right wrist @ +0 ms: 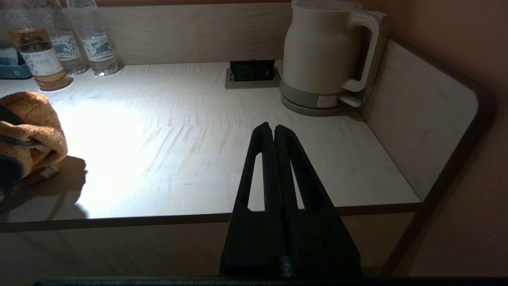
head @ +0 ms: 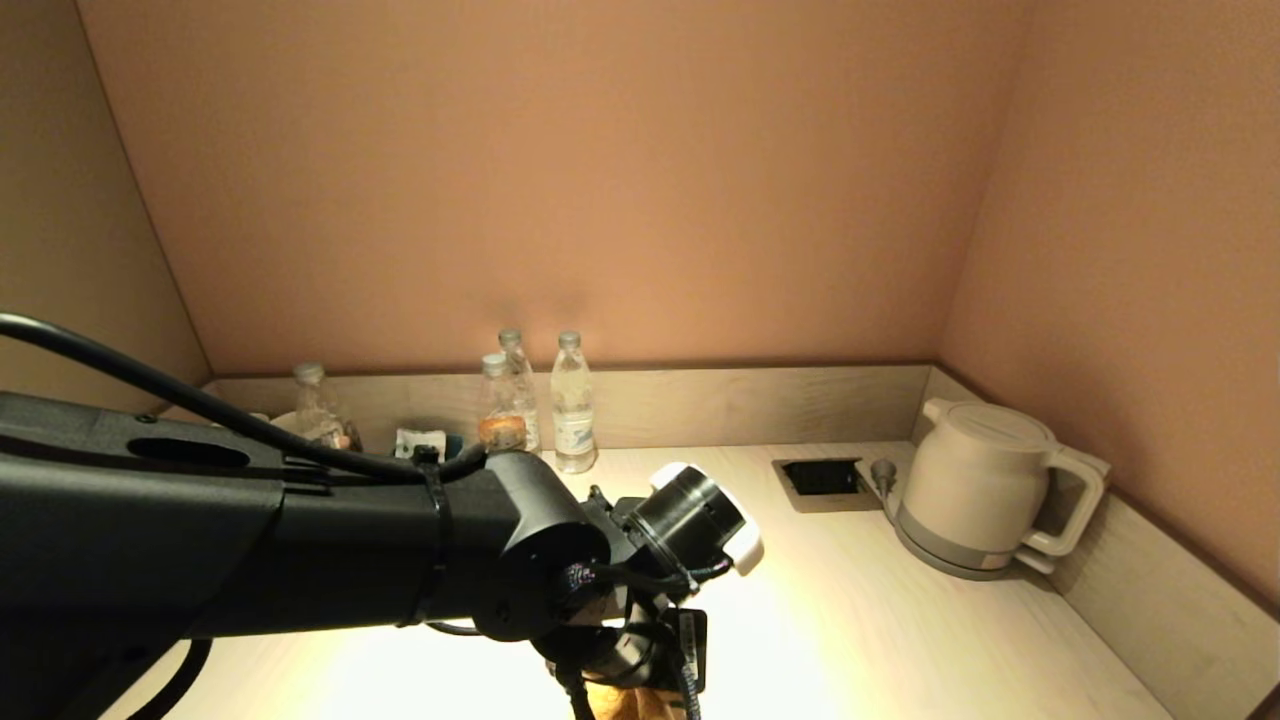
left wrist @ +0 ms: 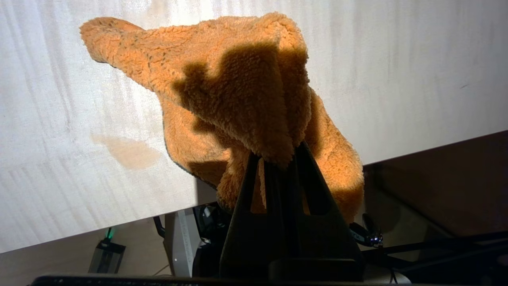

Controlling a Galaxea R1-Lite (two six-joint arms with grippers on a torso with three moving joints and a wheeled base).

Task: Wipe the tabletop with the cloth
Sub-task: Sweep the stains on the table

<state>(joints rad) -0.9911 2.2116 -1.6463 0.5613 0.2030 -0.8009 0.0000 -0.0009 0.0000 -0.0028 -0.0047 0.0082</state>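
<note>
At the near edge of the pale wood-grain tabletop (left wrist: 59, 99), the left gripper (left wrist: 278, 159) is clamped on a bunched fold of the fluffy orange cloth (left wrist: 238, 91). The cloth trails away from the fingers across the surface, one corner stretched out to the side and its near part overhanging the edge. A faint tan stain (left wrist: 127, 153) lies just beside the cloth, so the coming stroke probably calls for dragging the cloth sideways over it. The right gripper (right wrist: 274, 129) hangs with fingers pressed together and empty, off the front edge, well apart from the cloth.
</note>
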